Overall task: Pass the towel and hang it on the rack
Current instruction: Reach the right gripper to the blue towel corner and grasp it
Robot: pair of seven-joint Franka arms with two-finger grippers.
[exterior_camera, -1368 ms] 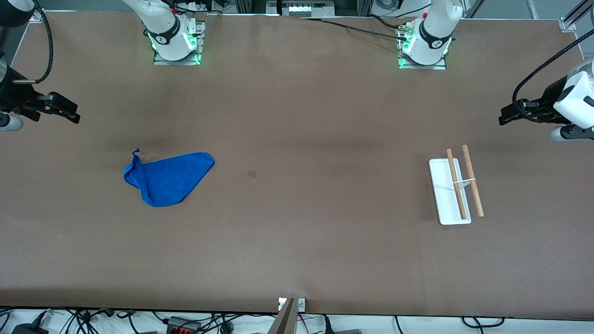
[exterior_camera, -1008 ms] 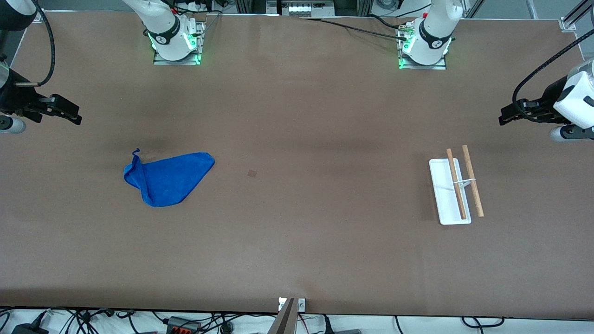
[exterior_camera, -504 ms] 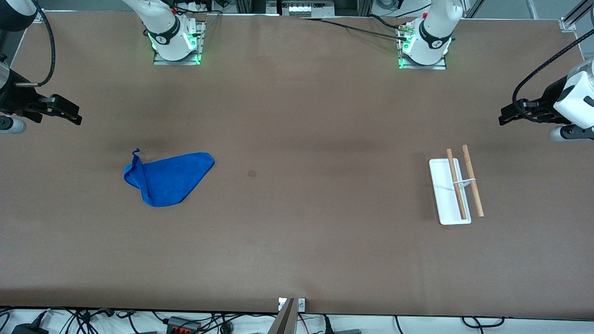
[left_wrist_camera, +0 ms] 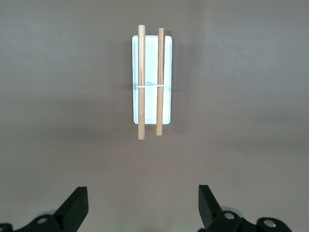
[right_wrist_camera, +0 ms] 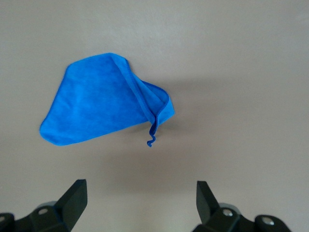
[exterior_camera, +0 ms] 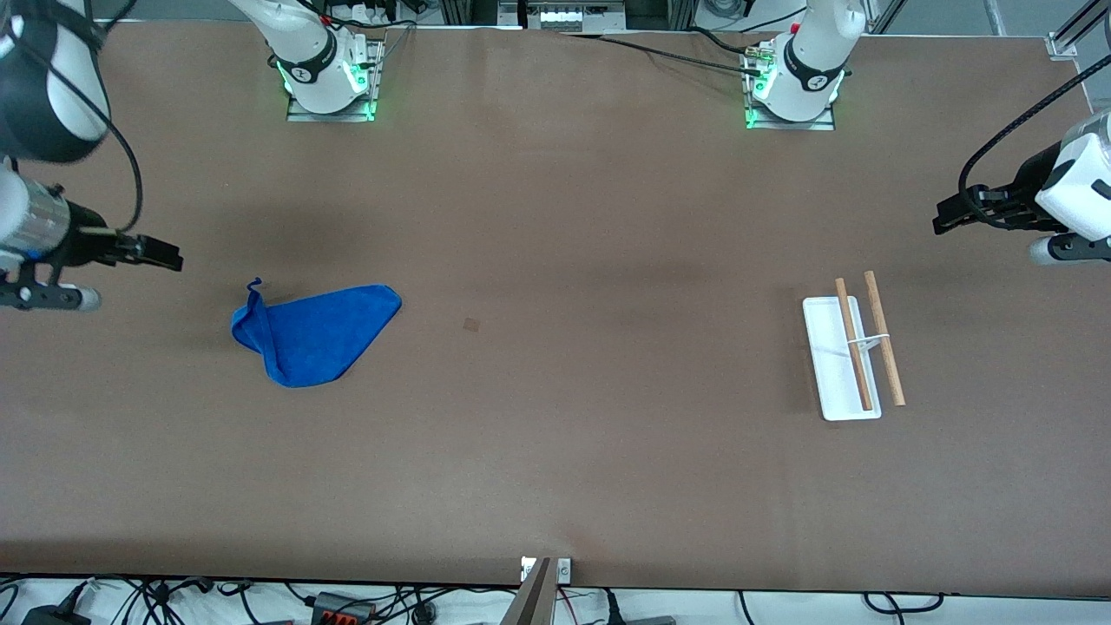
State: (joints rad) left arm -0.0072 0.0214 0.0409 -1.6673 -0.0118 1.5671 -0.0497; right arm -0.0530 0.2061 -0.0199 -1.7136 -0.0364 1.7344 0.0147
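Towel [exterior_camera: 314, 333] lies flat at centre-left of the front view, rack [exterior_camera: 838, 358] at centre-right; right gripper [exterior_camera: 161, 254] and left gripper [exterior_camera: 950, 215] both spread (empty). Risk: pinching one thin layer, slipping mid-handover.

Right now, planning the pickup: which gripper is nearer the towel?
Right. The right gripper hangs open beside the towel at its end of the table; the left gripper, open, waits near the rack.
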